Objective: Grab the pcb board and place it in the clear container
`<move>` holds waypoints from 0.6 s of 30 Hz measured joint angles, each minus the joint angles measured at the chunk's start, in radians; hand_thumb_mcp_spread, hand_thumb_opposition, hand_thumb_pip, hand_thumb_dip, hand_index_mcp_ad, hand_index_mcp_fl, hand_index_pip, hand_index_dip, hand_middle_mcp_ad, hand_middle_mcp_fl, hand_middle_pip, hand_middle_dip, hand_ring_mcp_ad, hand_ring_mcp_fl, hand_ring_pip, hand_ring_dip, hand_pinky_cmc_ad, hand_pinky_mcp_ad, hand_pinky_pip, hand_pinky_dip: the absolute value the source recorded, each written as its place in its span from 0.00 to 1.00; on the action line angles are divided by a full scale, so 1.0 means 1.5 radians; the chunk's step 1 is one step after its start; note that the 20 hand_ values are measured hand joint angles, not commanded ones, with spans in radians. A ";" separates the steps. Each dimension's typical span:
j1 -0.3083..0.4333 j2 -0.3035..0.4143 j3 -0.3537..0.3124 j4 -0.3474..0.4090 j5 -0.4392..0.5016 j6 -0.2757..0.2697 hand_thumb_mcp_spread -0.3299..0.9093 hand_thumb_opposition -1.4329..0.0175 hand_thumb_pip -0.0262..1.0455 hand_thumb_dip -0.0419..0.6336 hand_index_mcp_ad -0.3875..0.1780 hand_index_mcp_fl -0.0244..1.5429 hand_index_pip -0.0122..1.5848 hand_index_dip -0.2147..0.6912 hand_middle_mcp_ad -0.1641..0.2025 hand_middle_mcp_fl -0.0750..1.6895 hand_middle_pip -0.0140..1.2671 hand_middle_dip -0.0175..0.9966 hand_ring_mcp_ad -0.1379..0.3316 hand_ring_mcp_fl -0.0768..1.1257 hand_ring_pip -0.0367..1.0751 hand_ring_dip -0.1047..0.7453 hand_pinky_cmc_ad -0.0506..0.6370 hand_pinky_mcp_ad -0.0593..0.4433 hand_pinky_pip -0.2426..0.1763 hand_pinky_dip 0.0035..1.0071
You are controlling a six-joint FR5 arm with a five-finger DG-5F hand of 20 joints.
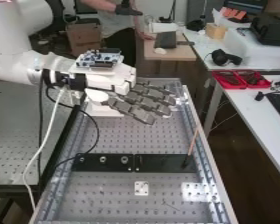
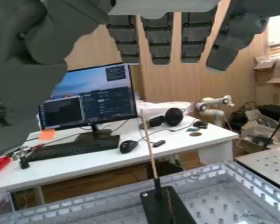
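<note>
High view, and the hand (image 1: 132,111) hangs above the perforated metal table (image 1: 117,200), its fingers reaching out nearly straight, slightly apart — well open, with nothing between them that I can make out. A circuit board (image 1: 101,59) sits on top of the arm's wrist, though I can't tell whether it's the one meant for the container. Just past the fingertips, near the far rail, there's a clear shape (image 1: 179,98), partly hidden and too small to name surely. Nearer me, a black strip (image 1: 165,163) lies across the table, a thin stick (image 1: 192,141) leaning up from one end, and a small white plate (image 1: 142,188) lies near it. In the wrist view the fingers (image 2: 160,40) hang straight — a keyboard (image 2: 77,147) and headphones (image 2: 169,117) rest on a white desk (image 2: 124,157) beyond.
</note>
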 joint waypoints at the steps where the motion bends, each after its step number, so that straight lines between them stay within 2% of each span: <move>1: -0.001 -0.006 -0.003 0.005 0.003 -0.005 0.56 0.53 0.30 0.12 0.73 0.07 0.06 0.40 0.87 0.04 0.13 0.09 0.70 0.08 0.12 0.12 0.52 0.58 0.35 0.33; 5: -0.002 -0.022 -0.010 0.017 0.008 -0.018 0.57 0.52 0.33 0.12 0.69 0.09 0.07 0.40 0.87 0.04 0.13 0.09 0.70 0.08 0.12 0.12 0.52 0.57 0.35 0.32; 8: -0.005 -0.039 -0.015 0.031 0.013 -0.036 0.59 0.52 0.37 0.16 0.67 0.11 0.07 0.40 0.87 0.04 0.13 0.09 0.71 0.08 0.12 0.12 0.52 0.54 0.35 0.32; 9: -0.007 -0.045 -0.017 0.034 0.014 -0.040 0.61 0.51 0.38 0.17 0.66 0.10 0.08 0.40 0.84 0.04 0.13 0.09 0.70 0.07 0.12 0.12 0.53 0.54 0.35 0.31; 12: -0.016 -0.062 -0.018 0.042 0.017 -0.038 0.61 0.51 0.38 0.21 0.62 0.12 0.14 0.40 0.80 0.04 0.13 0.10 0.67 0.06 0.12 0.12 0.52 0.55 0.35 0.28; 18: -0.035 -0.082 -0.021 0.057 0.016 -0.047 0.64 0.49 0.39 0.25 0.59 0.11 0.30 0.40 0.79 0.04 0.12 0.11 0.64 0.06 0.11 0.12 0.52 0.55 0.36 0.22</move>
